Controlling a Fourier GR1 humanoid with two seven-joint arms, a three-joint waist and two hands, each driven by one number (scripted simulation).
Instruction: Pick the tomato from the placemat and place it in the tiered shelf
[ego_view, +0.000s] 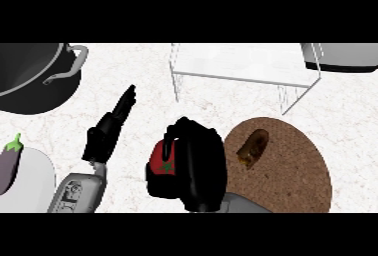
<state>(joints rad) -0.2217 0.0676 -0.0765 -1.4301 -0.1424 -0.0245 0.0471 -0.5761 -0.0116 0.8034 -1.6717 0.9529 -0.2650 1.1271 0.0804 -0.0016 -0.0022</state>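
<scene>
- Right hand (199, 160), lower centre, curls round the tomato (158, 159).
- Tomato likely smooth, round, soft-skinned: hold across its widest middle.
- Left hand (107, 132) spread straight.

The single view looks from the robot's head steeply down onto the white speckled stone surface (221, 107), near enough that the two grey forearms (77, 192) come in at the lower edge. It is unmirrored: the left robot hand (111, 130) shows left, the right robot hand (196, 160) nearer centre. The frame's edges crop the dark round metal pot (29, 80) upper left, the clear tiered shelf (244, 67) along the top and the round brown woven placemat (295, 170) lower right.
</scene>
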